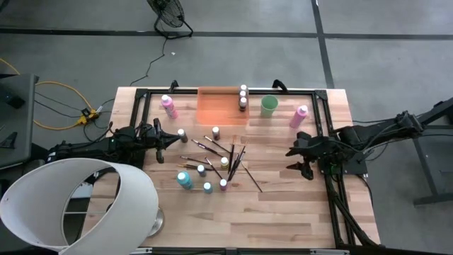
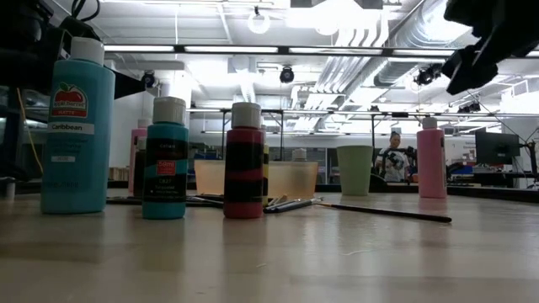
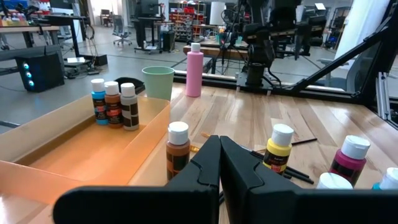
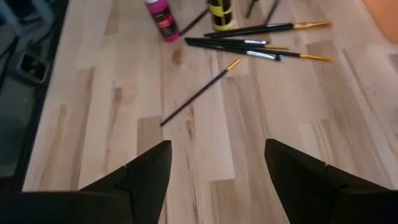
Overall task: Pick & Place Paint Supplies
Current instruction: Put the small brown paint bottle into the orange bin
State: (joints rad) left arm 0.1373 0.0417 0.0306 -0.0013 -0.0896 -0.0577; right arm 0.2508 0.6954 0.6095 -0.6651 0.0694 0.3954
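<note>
Small paint bottles (image 1: 207,187) with white caps stand upright on the wooden table, around a loose heap of thin dark paintbrushes (image 1: 226,152). A big teal bottle (image 2: 76,126) stands nearest the front. Three bottles (image 3: 113,102) stand inside the orange tray (image 1: 219,106), at its right end. My left gripper (image 3: 219,163) is shut and empty, level, at the table's left, just left of a brown bottle (image 3: 178,149). My right gripper (image 4: 217,180) hangs open over bare wood at the table's right, tipped down toward the heap, nothing between its fingers. One brush (image 4: 199,93) lies apart, nearest to it.
A light green cup (image 1: 269,106) stands right of the tray, and a tall pink bottle (image 1: 299,115) beyond it. Another pink bottle (image 1: 169,106) stands left of the tray. A black frame (image 1: 327,142) rims the table. A white lampshade (image 1: 78,202) covers the near left corner.
</note>
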